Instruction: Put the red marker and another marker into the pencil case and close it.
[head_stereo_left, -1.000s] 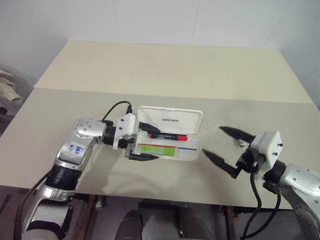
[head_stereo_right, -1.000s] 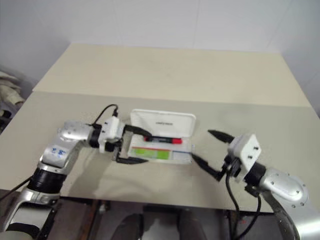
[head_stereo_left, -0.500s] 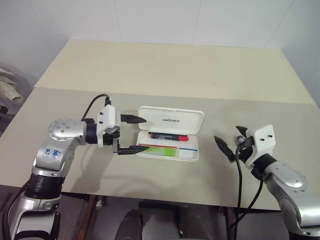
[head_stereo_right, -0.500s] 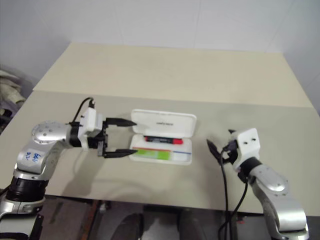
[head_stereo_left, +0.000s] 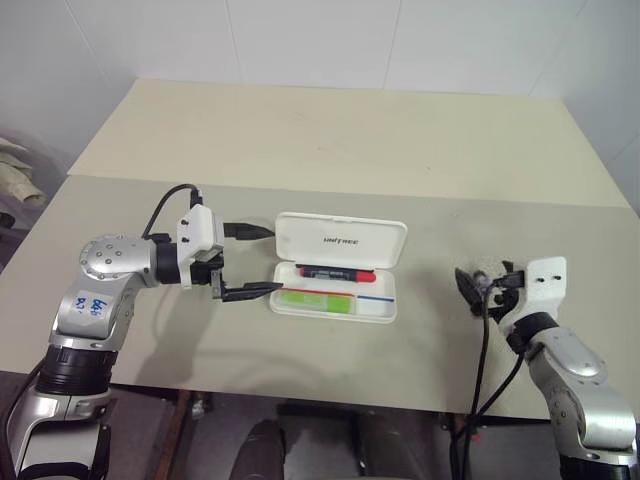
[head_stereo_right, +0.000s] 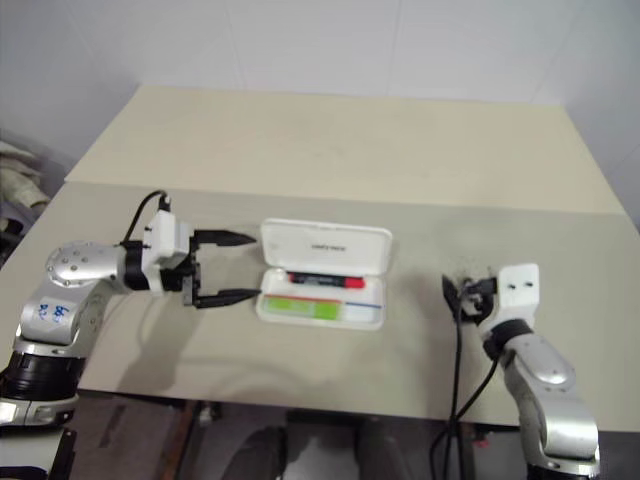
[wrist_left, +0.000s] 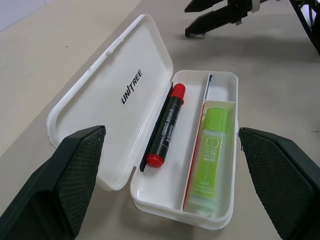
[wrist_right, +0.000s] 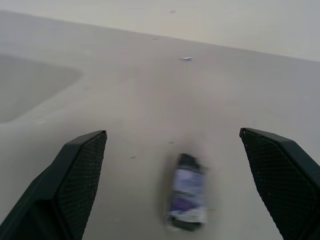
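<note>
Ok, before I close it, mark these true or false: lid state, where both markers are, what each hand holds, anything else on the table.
1. The pencil case lid is shut. False: it stands open.
2. The red marker lies inside the case. True.
3. The green highlighter lies on the table beside the case. False: it lies in the case's front compartment.
4. The left hand is open and holds nothing. True.
5. The right hand grips the red marker. False: it is open and holds nothing.
6. A small dark object lies on the table by the right hand. True.
</note>
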